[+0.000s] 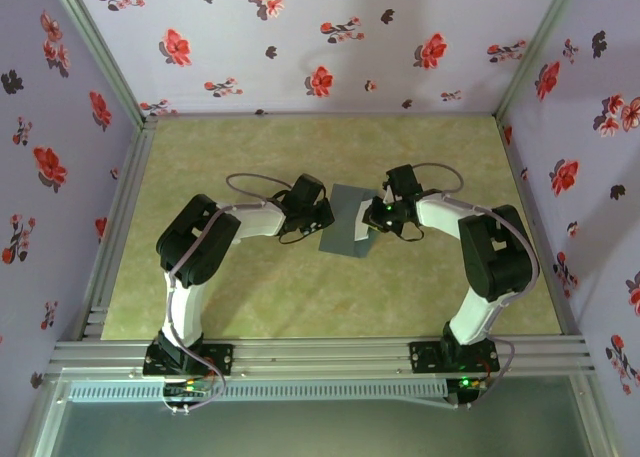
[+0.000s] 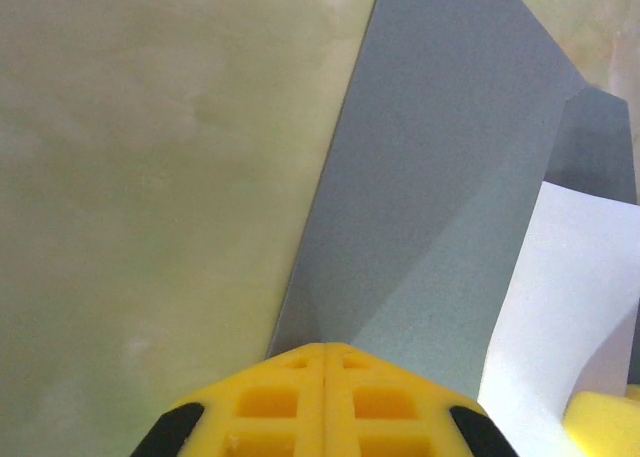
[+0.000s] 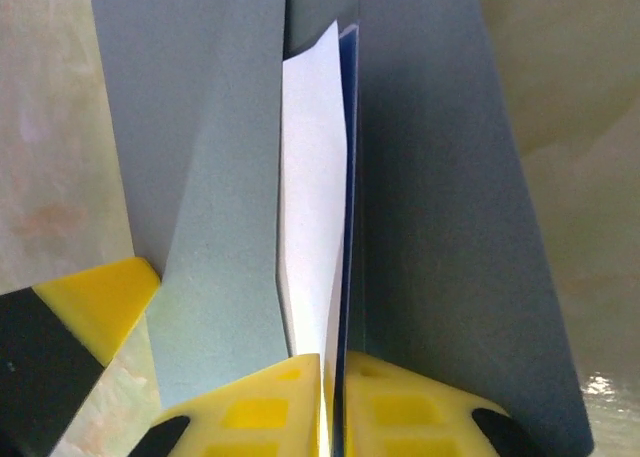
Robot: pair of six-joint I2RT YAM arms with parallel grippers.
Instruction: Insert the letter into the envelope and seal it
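Letter (image 3: 315,177), look: white sheet, seen nearly edge-on from the right wrist, with a dark blue line down one long edge.
Letter, place: standing in the mouth of the envelope (image 3: 440,227), with grey panels on both sides. It is partly in, and a white stretch shows outside the opening in the left wrist view.
Envelope, look: slate-grey, plain matt paper. One panel is folded up at an angle and a soft crease crosses it.
Envelope, place: middle of the worktop (image 1: 250,307), between the two hands. Its open side is lifted off the surface rather than lying flat.
Worktop: pale yellow-green, mottled like marble, with a faint sheen.
Walls (image 1: 330,37): pale lilac, printed with red and dark flowers, closing in the worktop on three sides.
Frame (image 1: 330,352): aluminium rails along the near edge and up the corners. Both arm bases are bolted to the near rail.
Left hand (image 2: 325,352): yellow fingers (image 2: 270,407) pressed together with no gap. The grey envelope panel runs into the seam at their tips, so the hand is clamped on the envelope's edge.
Right hand (image 3: 333,367): yellow fingers (image 3: 250,412) closed on the letter. The white sheet with its blue edge passes straight down between them.
Hands, relation: near each other, facing across the envelope from the left and the right. A finger of each shows at the corner of the other's wrist view.
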